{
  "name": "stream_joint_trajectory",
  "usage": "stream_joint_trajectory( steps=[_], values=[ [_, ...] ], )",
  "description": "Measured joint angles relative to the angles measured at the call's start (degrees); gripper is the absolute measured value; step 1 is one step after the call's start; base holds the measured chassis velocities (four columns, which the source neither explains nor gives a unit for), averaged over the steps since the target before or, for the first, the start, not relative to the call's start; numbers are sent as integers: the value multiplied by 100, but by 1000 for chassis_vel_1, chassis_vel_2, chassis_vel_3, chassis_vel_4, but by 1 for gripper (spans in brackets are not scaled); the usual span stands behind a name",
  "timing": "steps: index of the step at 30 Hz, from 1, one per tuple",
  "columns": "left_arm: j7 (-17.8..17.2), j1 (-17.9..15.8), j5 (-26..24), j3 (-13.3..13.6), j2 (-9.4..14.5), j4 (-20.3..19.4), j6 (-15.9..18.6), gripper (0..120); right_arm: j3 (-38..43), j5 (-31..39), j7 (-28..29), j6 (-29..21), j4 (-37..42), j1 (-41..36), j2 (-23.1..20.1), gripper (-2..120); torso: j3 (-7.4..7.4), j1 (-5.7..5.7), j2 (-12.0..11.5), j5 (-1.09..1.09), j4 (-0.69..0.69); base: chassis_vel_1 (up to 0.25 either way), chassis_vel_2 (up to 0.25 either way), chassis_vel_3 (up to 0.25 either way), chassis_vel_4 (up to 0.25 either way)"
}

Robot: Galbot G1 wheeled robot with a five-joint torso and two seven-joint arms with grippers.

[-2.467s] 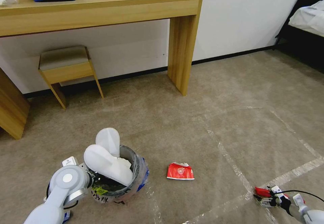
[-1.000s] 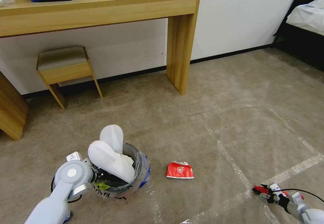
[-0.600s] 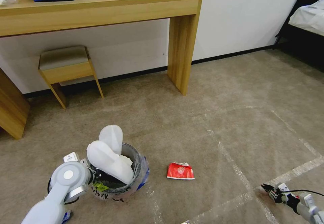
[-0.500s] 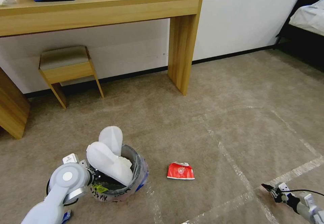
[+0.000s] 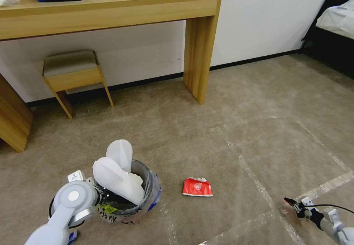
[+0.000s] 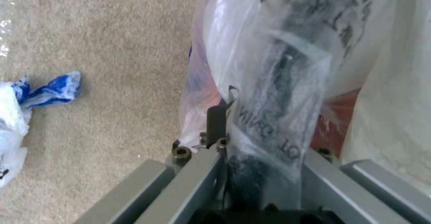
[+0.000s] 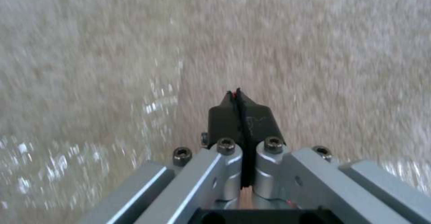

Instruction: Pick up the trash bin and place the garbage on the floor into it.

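Left hand point(image 6: 251, 150) clamps the small round plastic-lined trash bin's point(image 5: 142, 204) rim; right hand point(image 5: 291, 203), fingers together, hovers above beige carpeted floor point(image 5: 221, 141).

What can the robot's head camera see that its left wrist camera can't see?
Head view alone: the squashed red carton lying on the floor, two white slipper soles sticking out of the trash bin, the wooden desk, a stool, and the right gripper low over the carpet, shut.

Left wrist view alone: the left gripper shut on the bin's bagged rim.

Both: the bin, its clear liner, the carpet, a blue-and-white plastic scrap on it.
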Motion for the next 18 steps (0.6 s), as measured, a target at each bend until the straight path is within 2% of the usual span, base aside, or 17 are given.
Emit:
stream_joint_trajectory(
  steps=[3, 8, 18],
  values=[
    [4, 3, 0, -3, 2, 5, -1, 0, 41, 525, -62, -12, 368, -112, -102, 0, 0, 0, 0, -1, 0, 0, 0, 0, 0],
    [11, 24, 9, -4, -10, 5, -1, 0, 149, 1025, -172, -19, 864, -285, -291, 0, 0, 0, 0, -1, 0, 0, 0, 0, 0],
    [21, 112, 76, -51, -95, -33, 1, 0, 267, 1503, -169, 30, 1578, -396, -590, 0, 0, 0, 1, 0, 1, 0, 0, 0, 0]
  ],
)
